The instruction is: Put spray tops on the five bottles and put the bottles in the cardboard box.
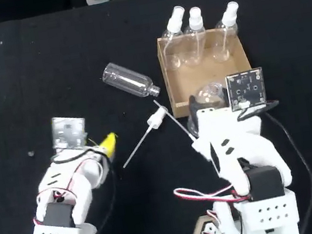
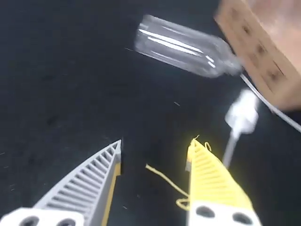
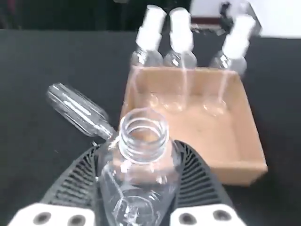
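Three capped clear plastic bottles (image 1: 196,33) boxed in brown cardboard box (image 1: 168,88) beyond right hand (image 3: 138,150), itself clamped on uncapped clear bottle (image 3: 141,134). Ahead of empty, part-open left hand (image 2: 155,143): white spray top (image 2: 242,115), lying clear bottle (image 2: 181,44). Two to finish.

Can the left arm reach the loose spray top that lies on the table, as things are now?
Probably yes. The left gripper is open and empty, and the spray top lies on the bare table just ahead of it, with nothing between them.
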Tool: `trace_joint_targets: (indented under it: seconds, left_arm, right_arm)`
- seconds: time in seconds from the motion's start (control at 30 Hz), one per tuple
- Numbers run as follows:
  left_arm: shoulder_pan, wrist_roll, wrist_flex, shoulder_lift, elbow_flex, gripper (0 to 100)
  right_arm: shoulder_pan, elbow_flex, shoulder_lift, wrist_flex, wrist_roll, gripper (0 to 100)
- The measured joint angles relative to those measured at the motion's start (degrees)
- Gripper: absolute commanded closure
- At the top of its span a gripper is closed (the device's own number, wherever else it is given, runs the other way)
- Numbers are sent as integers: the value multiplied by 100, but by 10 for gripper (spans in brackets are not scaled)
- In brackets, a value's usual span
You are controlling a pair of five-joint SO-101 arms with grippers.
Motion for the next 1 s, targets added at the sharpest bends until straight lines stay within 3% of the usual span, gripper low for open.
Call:
trace_joint_targets:
  seconds: [0.23, 0.4, 0.7, 0.83, 1.0]
  left_arm:
    - [378, -114, 492, 527, -879, 776]
    - [730, -589, 563, 2110, -1688, 777]
    - [1336, -668, 554, 4580, -3130, 772]
    - [1521, -695, 105, 5354, -3464, 772]
    - [1530, -695, -1020, 6400, -3543, 772]
  right_arm:
    - [290, 158, 0, 0, 0, 988]
    - [334, 158, 0, 18, 0, 988]
    - [334, 185, 0, 62, 0, 988]
    - [343, 237, 0, 62, 0, 988]
    - [343, 237, 0, 62, 0, 988]
